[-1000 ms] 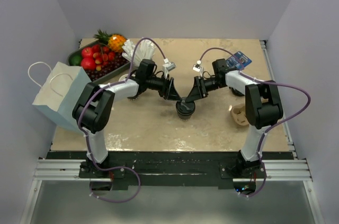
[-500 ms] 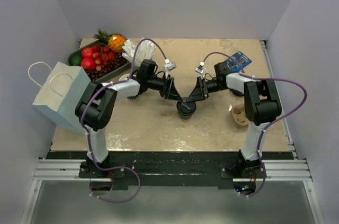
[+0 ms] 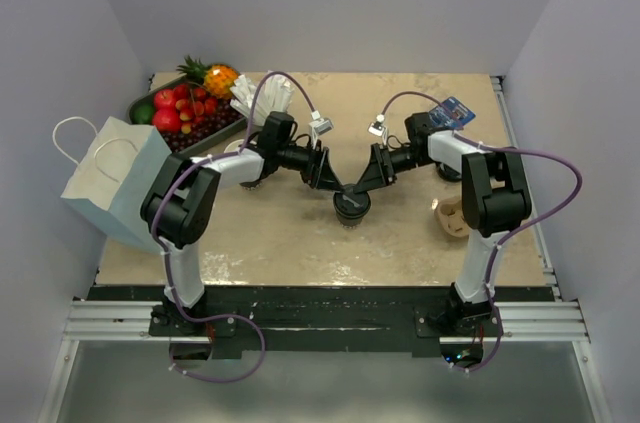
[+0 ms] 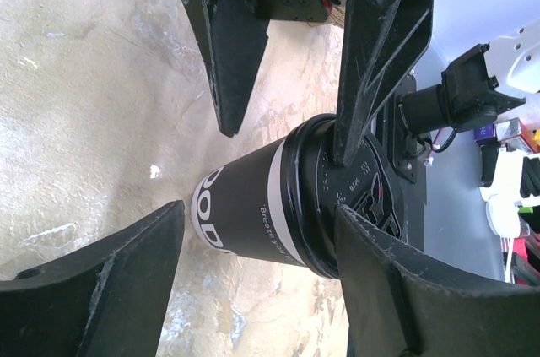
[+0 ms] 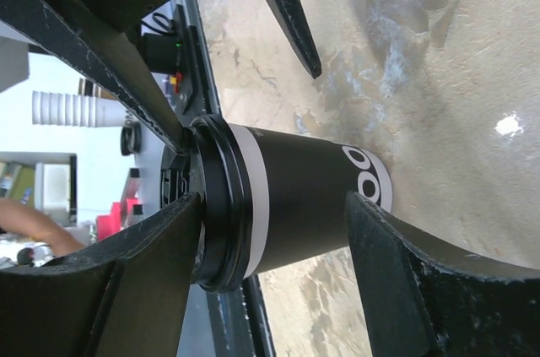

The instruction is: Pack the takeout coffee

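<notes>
The takeout coffee (image 3: 350, 207) stands upright near the table's middle, a dark cup with white markings (image 4: 245, 222) (image 5: 312, 197) and a black lid (image 4: 359, 197). My left gripper (image 3: 335, 183) (image 4: 260, 209) reaches it from the left and my right gripper (image 3: 358, 186) (image 5: 274, 197) from the right. Each gripper is turned so that one finger is over the lid and the other low beside the cup's base. Both are open. The upper fingers (image 4: 396, 281) (image 5: 126, 273) touch the lid's top. The lower fingers (image 4: 93, 289) (image 5: 422, 289) stand off the cup.
A light blue paper bag (image 3: 110, 178) stands at the left edge. A tray of fruit (image 3: 185, 108) and a cup of white sticks (image 3: 255, 98) sit at the back left. A blue packet (image 3: 452, 113) and a brown item (image 3: 452, 218) lie on the right.
Both grippers' jaws have opened wider around the cup. The arms and the cup have stayed almost where they were.
</notes>
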You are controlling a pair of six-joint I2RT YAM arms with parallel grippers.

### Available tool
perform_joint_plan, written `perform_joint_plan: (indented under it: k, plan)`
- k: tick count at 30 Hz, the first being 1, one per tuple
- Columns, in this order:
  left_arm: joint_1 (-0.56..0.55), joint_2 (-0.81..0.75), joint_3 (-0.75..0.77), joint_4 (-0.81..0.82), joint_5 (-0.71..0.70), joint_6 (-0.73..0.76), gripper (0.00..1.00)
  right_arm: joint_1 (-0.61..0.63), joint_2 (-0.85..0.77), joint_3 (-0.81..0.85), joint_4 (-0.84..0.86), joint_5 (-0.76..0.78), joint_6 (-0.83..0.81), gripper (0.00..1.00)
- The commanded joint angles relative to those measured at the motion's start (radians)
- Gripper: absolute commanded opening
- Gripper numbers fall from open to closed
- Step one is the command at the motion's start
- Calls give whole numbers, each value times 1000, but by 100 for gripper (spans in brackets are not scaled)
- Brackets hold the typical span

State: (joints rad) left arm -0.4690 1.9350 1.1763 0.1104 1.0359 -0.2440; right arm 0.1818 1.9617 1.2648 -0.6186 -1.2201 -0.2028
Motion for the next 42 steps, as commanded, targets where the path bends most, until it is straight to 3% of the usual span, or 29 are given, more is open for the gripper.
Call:
perform_joint_plan:
  k: [1, 28, 42]
  plan:
    - [4, -50, 14, -18, 21, 66, 76, -10, -41, 47, -101, 33, -112, 72]
    - [-28, -62, 20, -158, 82, 152, 78, -21, -35, 84, -388, -41, -371, 80]
    - [-36, -44, 14, -126, 85, 107, 76, -31, -29, 19, -263, 45, -268, 66]
